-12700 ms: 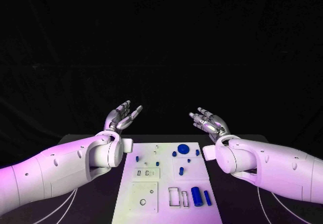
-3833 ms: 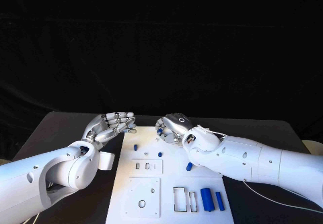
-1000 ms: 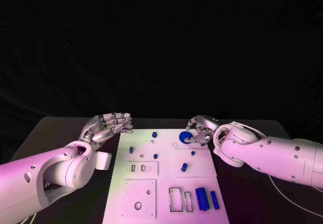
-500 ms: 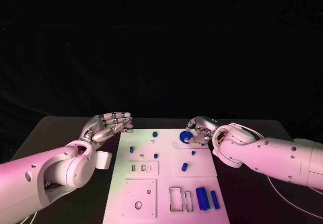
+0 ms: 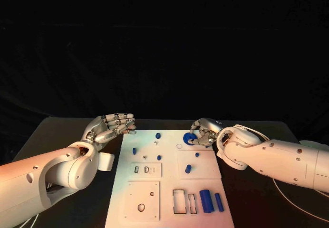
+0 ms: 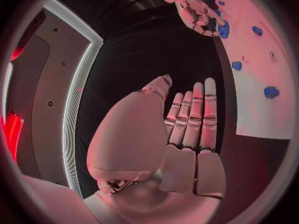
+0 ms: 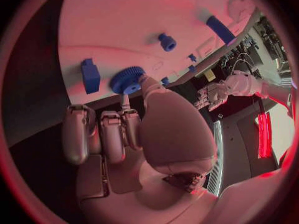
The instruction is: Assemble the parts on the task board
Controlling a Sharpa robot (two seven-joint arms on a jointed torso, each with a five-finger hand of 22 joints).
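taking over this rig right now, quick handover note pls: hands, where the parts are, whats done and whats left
Right hand: at the far right corner of the task board, pinching the blue gear between thumb and a finger; the right wrist view shows the same hold.
Left hand: off the board's far left corner, holding nothing, fingers loosely curled.
Parts: several small blue pieces are spread over the board's far half; two blue bars lie at the near right beside the rectangular slots.
Done: gear gripped, not yet lifted. Whether any piece is already seated is hard to tell.
Left: seat the gear, then probably the bars and the rest.
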